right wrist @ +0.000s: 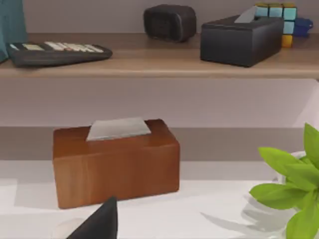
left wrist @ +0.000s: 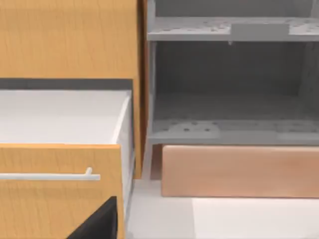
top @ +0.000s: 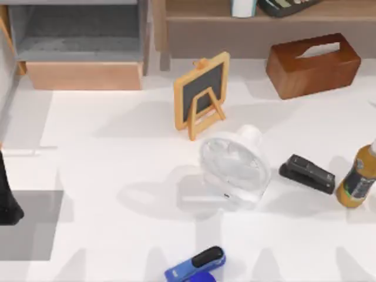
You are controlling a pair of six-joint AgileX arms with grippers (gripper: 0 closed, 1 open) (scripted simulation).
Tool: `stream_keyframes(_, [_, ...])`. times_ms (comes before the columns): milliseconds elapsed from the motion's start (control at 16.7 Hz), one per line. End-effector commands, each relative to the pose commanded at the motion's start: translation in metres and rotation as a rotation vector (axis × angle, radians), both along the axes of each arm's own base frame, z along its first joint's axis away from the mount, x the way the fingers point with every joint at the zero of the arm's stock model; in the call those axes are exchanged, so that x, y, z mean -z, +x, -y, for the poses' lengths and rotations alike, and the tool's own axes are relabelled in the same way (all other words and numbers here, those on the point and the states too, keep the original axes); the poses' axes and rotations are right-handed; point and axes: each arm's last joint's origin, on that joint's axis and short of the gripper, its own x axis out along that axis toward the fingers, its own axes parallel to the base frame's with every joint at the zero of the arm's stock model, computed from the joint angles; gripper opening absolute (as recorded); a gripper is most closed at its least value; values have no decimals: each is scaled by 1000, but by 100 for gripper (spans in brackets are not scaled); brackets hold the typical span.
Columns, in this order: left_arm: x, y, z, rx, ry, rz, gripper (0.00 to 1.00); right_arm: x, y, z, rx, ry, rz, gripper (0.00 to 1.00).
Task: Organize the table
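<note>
- White desk (top: 117, 235) spreads wide under everything, with a wooden shelf unit along its far edge and loose things scattered across it.
- Left claw (top: 9, 205): a dark shape at the desk's left edge, far to the left of the small fan; I cannot tell whether its fingers are apart or together. Its wrist camera faces a wooden drawer (left wrist: 60, 189) standing pulled out, white and bare inside, beside grey cubbies.
- Right claw (right wrist: 99, 221): a dark tip low in its own wrist view, hanging well short of the brown tissue box (right wrist: 117, 162) and not touching it; whether it is apart or together I cannot tell. It holds nothing that shows.
- Around the fan (top: 235, 167), which sits near the desk's middle: a little chalkboard easel (top: 201, 94) just behind it, a black stapler (top: 307, 173) just to its right, a bottle (top: 358, 176) farther right at the desk's edge, a blue stapler (top: 197, 265) in front of it, and the tissue box behind and to its right.
- Progress, as I judge it: barely begun. Loose things lie out on the desk and the shelf, and the open drawer looks ready to take something.
</note>
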Motion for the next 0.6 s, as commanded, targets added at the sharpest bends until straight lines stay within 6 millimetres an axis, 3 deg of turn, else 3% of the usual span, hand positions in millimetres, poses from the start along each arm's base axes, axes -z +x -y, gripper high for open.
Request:
stream_keyframes(300, [-9, 1, -2, -21, 8, -36, 100, 0, 0, 0, 0, 0, 0, 100])
stream_keyframes(600, [-53, 12, -10, -88, 41, -211, 100, 0, 0, 0, 0, 0, 0, 100])
